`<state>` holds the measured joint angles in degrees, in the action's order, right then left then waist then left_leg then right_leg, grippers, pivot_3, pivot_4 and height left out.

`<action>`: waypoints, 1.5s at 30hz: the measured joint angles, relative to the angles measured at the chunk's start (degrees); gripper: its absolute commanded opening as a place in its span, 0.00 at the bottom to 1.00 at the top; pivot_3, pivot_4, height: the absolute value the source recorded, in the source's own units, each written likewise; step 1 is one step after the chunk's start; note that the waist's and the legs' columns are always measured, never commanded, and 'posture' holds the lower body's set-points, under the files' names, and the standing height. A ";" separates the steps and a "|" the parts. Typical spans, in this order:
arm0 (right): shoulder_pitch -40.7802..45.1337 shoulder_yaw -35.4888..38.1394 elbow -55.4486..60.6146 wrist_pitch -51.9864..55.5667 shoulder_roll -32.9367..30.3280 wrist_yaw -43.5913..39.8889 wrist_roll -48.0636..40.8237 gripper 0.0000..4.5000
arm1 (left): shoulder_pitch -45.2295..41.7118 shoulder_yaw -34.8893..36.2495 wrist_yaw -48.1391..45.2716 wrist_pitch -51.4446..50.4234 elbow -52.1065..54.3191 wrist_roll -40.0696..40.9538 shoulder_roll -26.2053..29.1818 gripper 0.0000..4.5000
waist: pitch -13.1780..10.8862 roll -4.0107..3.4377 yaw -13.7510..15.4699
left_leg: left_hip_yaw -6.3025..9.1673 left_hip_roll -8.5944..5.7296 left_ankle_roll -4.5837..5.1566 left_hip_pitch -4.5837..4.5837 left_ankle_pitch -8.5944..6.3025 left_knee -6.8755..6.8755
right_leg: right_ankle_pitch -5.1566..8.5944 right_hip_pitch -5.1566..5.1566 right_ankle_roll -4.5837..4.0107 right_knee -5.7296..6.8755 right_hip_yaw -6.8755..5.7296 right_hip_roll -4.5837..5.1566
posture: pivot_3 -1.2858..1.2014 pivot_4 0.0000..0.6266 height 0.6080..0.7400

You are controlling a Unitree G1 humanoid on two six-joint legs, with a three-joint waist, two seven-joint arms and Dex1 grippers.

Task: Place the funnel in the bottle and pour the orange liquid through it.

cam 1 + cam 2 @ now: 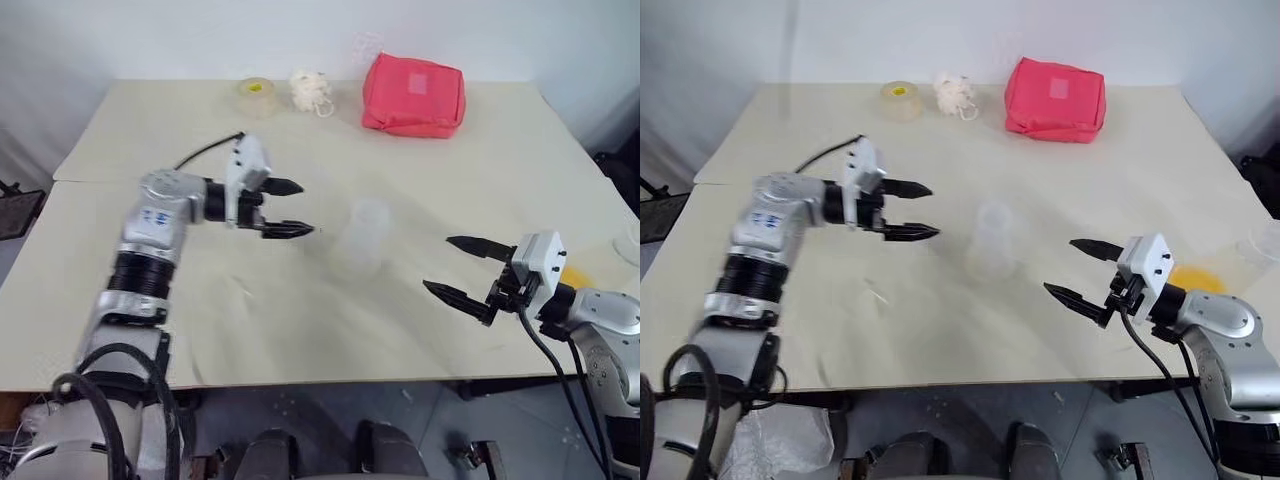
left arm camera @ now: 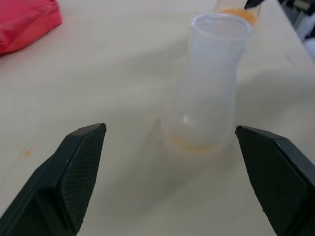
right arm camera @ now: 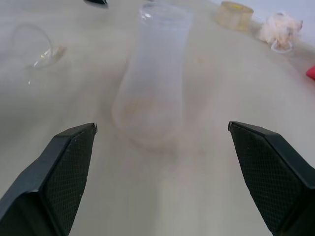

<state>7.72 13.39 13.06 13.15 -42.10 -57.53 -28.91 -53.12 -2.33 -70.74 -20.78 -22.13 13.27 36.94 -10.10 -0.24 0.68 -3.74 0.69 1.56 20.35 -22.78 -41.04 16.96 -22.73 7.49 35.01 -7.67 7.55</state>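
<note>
- The pale, smooth table carries everything, with the working things near its middle and the spare ones pushed to the far edge.
- A red soft fabric pouch sits far back, beside a fluffy white ball and a tape roll.
- The bottle, a frosted whitish plastic flask with a wide base, stands upright between both arms with its neck open, ready for a funnel.
- The left gripper hangs just beside it, fingers spread and empty.
- The right gripper faces it likewise, fingers spread.
- The funnel, clear plastic, lies tipped on its side, apart from the bottle.
- The orange liquid shows near the right arm; its container is unclear.
</note>
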 measured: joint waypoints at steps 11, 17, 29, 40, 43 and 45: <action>2.48 -2.49 -1.72 0.54 -0.16 -3.54 -0.03 1.00 | 30.11 16.07 5.67 -12.47 25.53 8.79 9.64 1.00 | -0.03 -0.03 0.49 | 0.07 0.19 0.00 -0.01 0.00 -0.10 | 0.00 0.04 0.00 0.03 0.17 0.11 | 0.52 0.24 1.00; 4.04 -4.17 -3.33 0.49 -0.20 -5.48 0.00 1.00 | 51.22 30.55 11.06 -16.55 37.74 13.32 9.12 1.00 | -0.06 -0.07 0.69 | 0.12 0.23 0.00 -0.02 0.00 -0.10 | 0.01 0.09 -0.01 -0.03 0.17 0.14 | 0.52 0.24 1.00; 6.53 -4.77 -5.07 0.43 -0.15 -8.20 -0.05 1.00 | 66.72 40.03 15.96 -16.97 47.72 16.89 6.23 1.00 | -0.08 -0.11 0.73 | 0.15 0.21 -0.01 -0.08 -0.01 -0.07 | 0.03 0.16 -0.05 -0.07 0.20 0.19 | 0.52 0.24 1.00; 0.52 -5.01 3.08 0.86 0.34 -8.65 -3.72 1.00 | 50.77 25.02 22.72 -16.88 51.50 16.88 7.17 1.00 | -0.09 -0.13 0.82 | 0.14 0.15 -0.01 -0.10 -0.01 -0.04 | 0.02 0.17 -0.05 -0.03 0.20 0.20 | 0.52 0.24 1.00; -0.59 -5.16 5.28 0.94 0.41 -8.21 -4.32 1.00 | 45.64 18.52 25.30 -17.30 51.66 14.18 8.30 1.00 | -0.09 -0.13 0.69 | 0.07 0.12 -0.01 -0.14 -0.01 -0.02 | 0.02 0.16 -0.05 -0.03 0.24 0.15 | 0.52 0.24 1.00; -1.53 -5.18 6.91 0.95 0.65 -7.30 -4.47 1.00 | 43.72 14.09 26.34 -17.97 51.32 11.57 10.35 1.00 | -0.09 -0.13 0.64 | 0.06 0.09 -0.02 -0.16 -0.02 0.04 | 0.02 0.14 -0.05 -0.04 0.24 0.09 | 0.52 0.24 1.00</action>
<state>6.19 8.21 19.97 14.10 -41.44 -64.83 -33.38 -9.41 11.76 -44.41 -38.75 29.19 24.84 47.29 -10.19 -0.37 1.32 -3.68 0.78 1.53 20.19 -22.79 -41.01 16.98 -22.59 7.45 34.97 -7.44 7.64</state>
